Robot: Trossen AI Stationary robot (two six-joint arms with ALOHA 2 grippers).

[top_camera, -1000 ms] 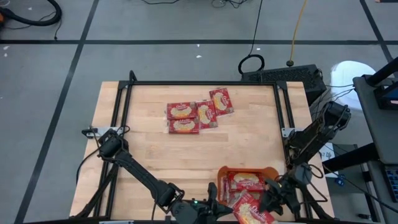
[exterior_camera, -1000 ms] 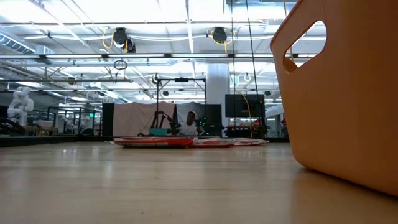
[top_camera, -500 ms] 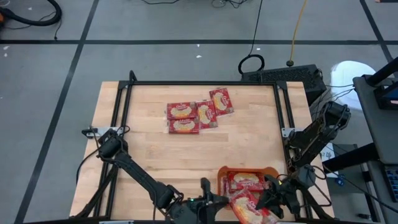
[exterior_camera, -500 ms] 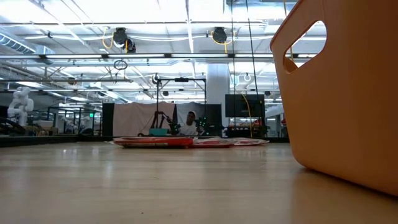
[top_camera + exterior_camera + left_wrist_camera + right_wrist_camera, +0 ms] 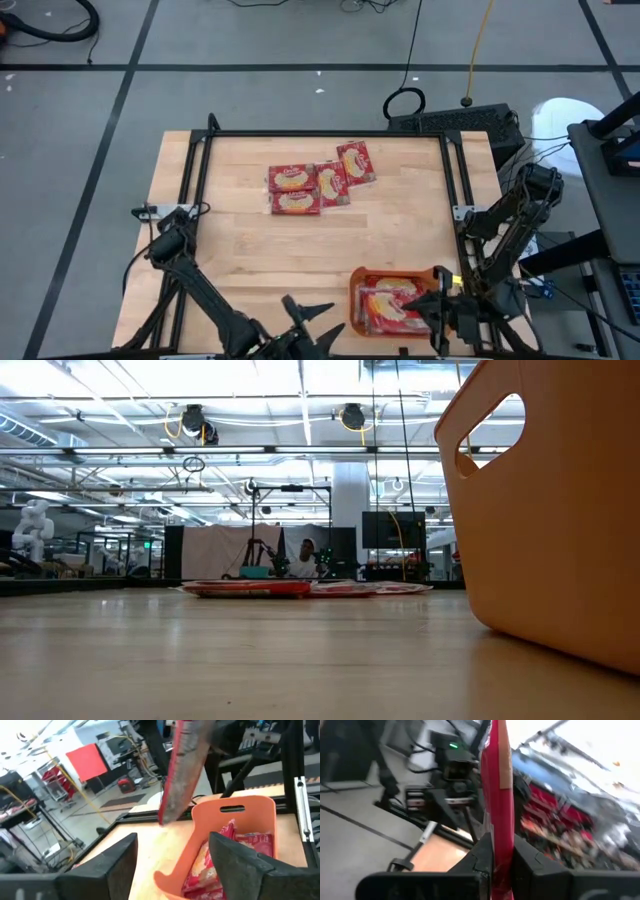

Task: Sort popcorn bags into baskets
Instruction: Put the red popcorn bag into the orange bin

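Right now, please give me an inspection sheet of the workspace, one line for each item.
Surface: wooden table, dark frame on it.
Job's things: four bags clustered at the far side; orange basket near the right arm, bags inside.
Clutter: nothing seen.
Grippers: left gripper open, empty, beside the basket; right gripper shut on a held bag, edge-on.
Cables: loose cables on the floor beyond the table.
Surroundings: grey floor, workshop; a person far behind.

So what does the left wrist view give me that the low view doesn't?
Left wrist only: the open left gripper, packets lying inside the orange basket, and a red packet hanging edge-on above it. Low only: the packets still on the table far off, with the room behind. Both: the basket and a handle slot.
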